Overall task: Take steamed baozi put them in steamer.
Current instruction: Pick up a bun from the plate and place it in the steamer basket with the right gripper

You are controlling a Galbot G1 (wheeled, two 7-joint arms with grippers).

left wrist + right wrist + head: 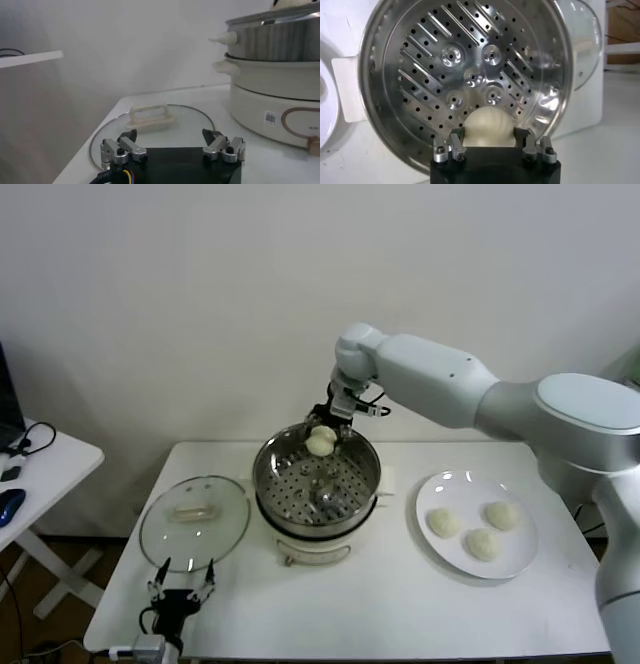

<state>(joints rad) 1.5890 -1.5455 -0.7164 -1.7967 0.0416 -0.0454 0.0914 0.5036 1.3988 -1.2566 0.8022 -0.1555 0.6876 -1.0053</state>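
My right gripper (322,436) is shut on a cream-white baozi (320,443) and holds it above the far rim of the steel steamer (275,484). In the right wrist view the baozi (489,126) sits between the two fingers (456,139), over the perforated tray (420,65), which holds no buns. Three more baozi (443,521) (502,515) (483,544) lie on the white plate (520,566) to the right of the steamer. My left gripper (182,582) is open and empty at the table's front left, near the glass lid.
The round glass lid (194,521) with a cream handle lies flat left of the steamer; it also shows in the left wrist view (150,116). The steamer's white base (270,100) stands under it. A small side table (40,459) is at far left.
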